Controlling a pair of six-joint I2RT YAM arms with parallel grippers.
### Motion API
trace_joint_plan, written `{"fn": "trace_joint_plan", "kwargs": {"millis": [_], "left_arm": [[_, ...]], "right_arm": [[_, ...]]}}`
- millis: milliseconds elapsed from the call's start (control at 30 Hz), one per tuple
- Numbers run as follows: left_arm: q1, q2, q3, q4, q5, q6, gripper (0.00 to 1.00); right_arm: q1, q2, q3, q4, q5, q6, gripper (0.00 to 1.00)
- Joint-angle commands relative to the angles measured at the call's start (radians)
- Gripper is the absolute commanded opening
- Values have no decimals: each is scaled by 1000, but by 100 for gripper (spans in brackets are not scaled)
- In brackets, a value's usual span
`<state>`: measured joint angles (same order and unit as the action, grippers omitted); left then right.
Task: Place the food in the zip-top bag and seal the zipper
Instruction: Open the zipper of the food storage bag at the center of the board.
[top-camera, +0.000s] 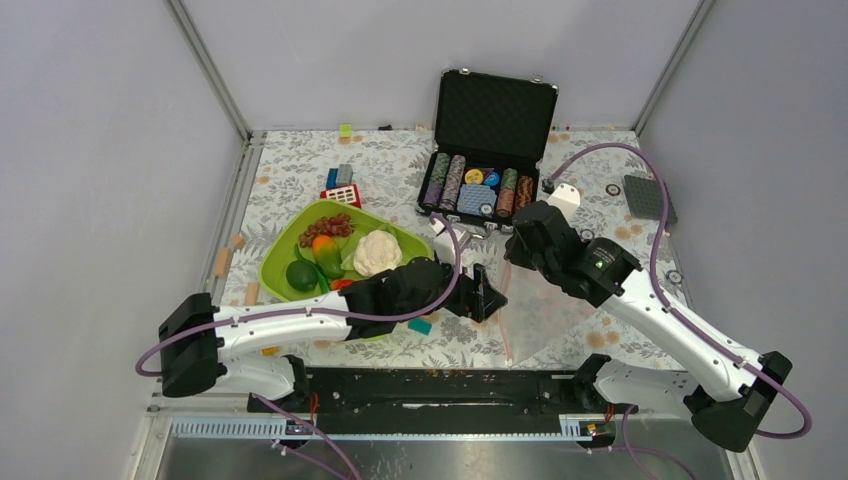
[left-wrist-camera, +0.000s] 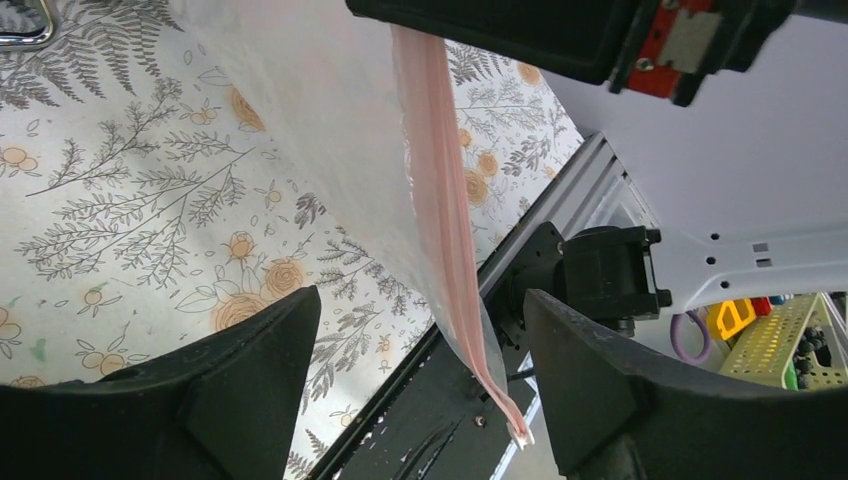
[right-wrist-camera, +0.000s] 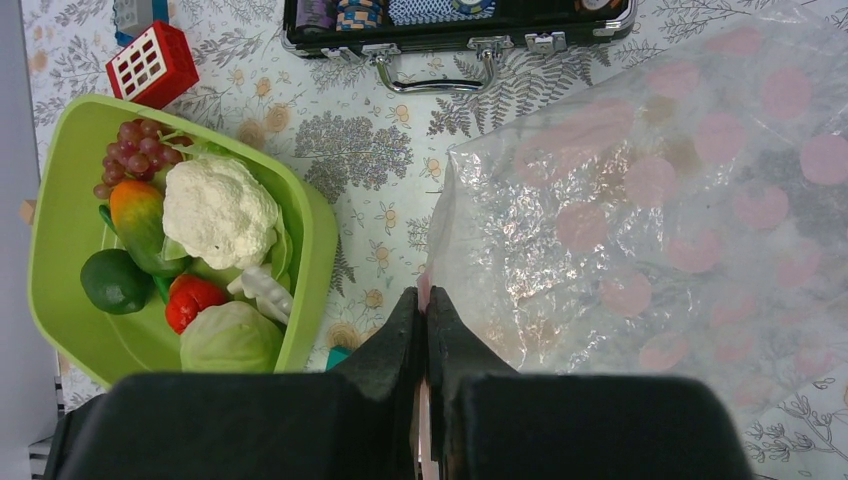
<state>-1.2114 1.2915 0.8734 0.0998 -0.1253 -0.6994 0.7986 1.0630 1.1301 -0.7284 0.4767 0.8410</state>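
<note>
Two sets of fingers, two different jobs. Our right fingers (right-wrist-camera: 398, 345) are pressed tight together, pinching the pink zipper (left-wrist-camera: 440, 200) along the mouth of the zip-top bag (right-wrist-camera: 650, 200). We reckon that's to hold that edge up off the desk (right-wrist-camera: 370, 150) so there's something to grab. Our left fingers (left-wrist-camera: 250, 380) are spread wide on either side of the hanging strip, not touching it as far as we can see. It looks like we're lining up a second pinch so the mouth can be pulled open. The rest of the bag lies crinkled on the desk, empty. None of the food is in yet: the cauliflower (right-wrist-camera: 220, 210), grapes (right-wrist-camera: 130, 150), tomato (right-wrist-camera: 195, 300) and cabbage (right-wrist-camera: 230, 340) all sit in the lime-green tray (right-wrist-camera: 55, 200) just beside the bag, which should make for a short carry.
</note>
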Motion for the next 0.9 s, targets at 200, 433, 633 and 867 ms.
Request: {"fn": "trace_joint_plan", "kwargs": {"millis": [200, 433, 633, 867], "left_arm": [[0, 64, 48, 65, -81, 49, 61], [0, 82, 58, 61, -101, 48, 35], [0, 88, 50, 76, -78, 61, 0], [0, 53, -8, 192, 0, 50, 0]], "right_arm": [[10, 7, 23, 3, -2, 32, 0], [11, 8, 22, 5, -12, 20, 0], [10, 11, 24, 25, -41, -33, 4], [10, -60, -39, 147, -117, -135, 41]]}}
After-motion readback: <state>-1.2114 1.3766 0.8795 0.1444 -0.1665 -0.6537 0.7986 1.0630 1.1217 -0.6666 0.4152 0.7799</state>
